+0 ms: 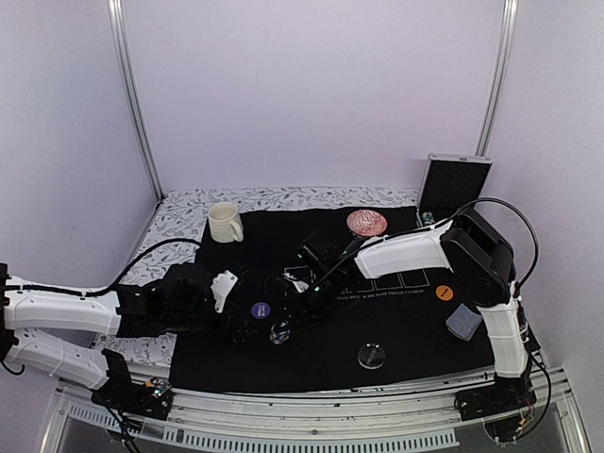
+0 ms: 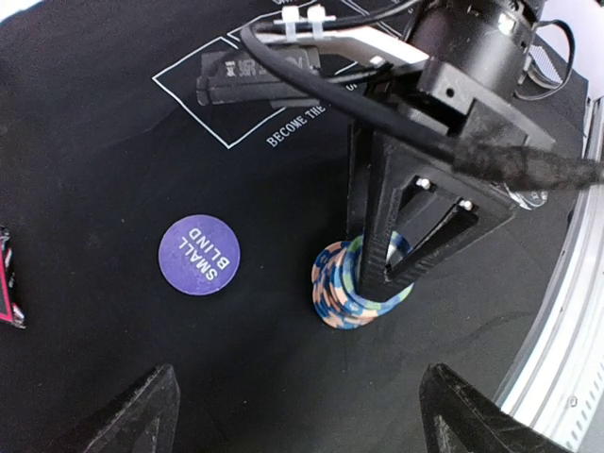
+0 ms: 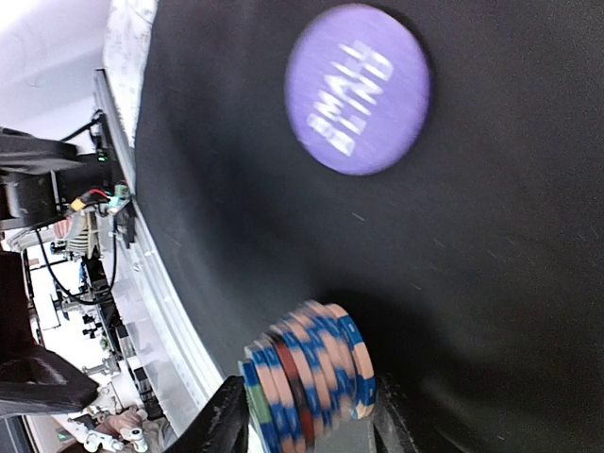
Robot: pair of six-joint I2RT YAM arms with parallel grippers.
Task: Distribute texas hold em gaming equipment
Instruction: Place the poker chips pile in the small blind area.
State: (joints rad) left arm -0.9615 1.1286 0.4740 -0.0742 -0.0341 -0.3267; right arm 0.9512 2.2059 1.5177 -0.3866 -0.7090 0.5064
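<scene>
A stack of striped poker chips point(image 2: 338, 300) stands leaning on the black mat point(image 1: 311, 363), to the right of the purple "small blind" disc point(image 2: 199, 255). My right gripper point(image 3: 307, 415) reaches down over the stack point(image 3: 311, 377) with one finger on each side, jaws slightly apart from it. My left gripper point(image 2: 302, 425) hovers just short of the stack, wide open and holding nothing. From above, the stack point(image 1: 280, 331) lies between both grippers. An orange disc point(image 1: 444, 293), a clear disc point(image 1: 372, 356) and grey-blue cards point(image 1: 463, 324) lie to the right.
A cream mug point(image 1: 225, 223) and a red patterned bowl point(image 1: 366, 223) stand at the mat's far edge. A dark case point(image 1: 453, 184) leans at the back right. The table's metal front rail point(image 1: 311, 420) runs close in front of the stack.
</scene>
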